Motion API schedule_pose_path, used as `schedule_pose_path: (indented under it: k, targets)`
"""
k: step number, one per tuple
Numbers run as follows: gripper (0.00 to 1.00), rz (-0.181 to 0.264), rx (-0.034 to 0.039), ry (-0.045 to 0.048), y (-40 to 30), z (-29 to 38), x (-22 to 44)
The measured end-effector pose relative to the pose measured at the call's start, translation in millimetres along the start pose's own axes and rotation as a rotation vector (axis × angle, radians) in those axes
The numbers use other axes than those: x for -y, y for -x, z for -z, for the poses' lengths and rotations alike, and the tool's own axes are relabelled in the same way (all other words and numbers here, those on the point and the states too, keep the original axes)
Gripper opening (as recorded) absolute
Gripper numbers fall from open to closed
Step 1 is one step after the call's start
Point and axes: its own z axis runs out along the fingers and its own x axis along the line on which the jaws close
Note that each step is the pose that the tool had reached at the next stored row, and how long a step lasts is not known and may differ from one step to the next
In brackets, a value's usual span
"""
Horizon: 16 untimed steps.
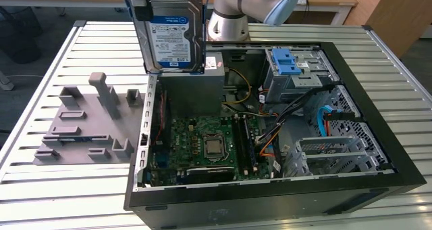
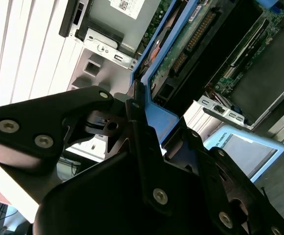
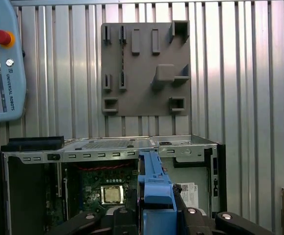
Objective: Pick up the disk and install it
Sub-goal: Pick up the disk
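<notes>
Clamped with the hand on the disk, pressing with the fingers against its blue rail from both sides. Held upright in the air with the label toward the exterior view, over the far corner of the open computer case on the exterior view's left, just above the grey box inside. Cannot tell how high above it. Not yet in any bay.

Possible to lose the disk from such a grip, because of the narrow plastic rail, smooth and able to bend. May slip or turn between the fingers at a quick move. Possible also to strike the case wall or the grey box with the hanging lower edge while going down. Further risk near the drive cage with its blue latch: easy to catch on the loose cables close by, or to press them under the disk. If tilted, likely to jam at the mouth of the bay instead of sliding in.

From the exterior view: the label face, the drive cage, the cables, and the whole case on the bench. From the second wrist view: the green circuit-board side of the disk, and the contact of finger and rail. From the first wrist view: looking down along the rail edge to the case rim, the motherboard and the grey fixture plate beyond, useful for judging sideways alignment.
</notes>
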Motion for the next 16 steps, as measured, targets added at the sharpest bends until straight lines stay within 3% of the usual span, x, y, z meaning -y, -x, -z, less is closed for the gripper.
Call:
schedule_pose_path:
  k: [16]
  targets:
    - [0.36, 0.000, 0.0000, 0.0000, -0.3, -0.1, 15.7]
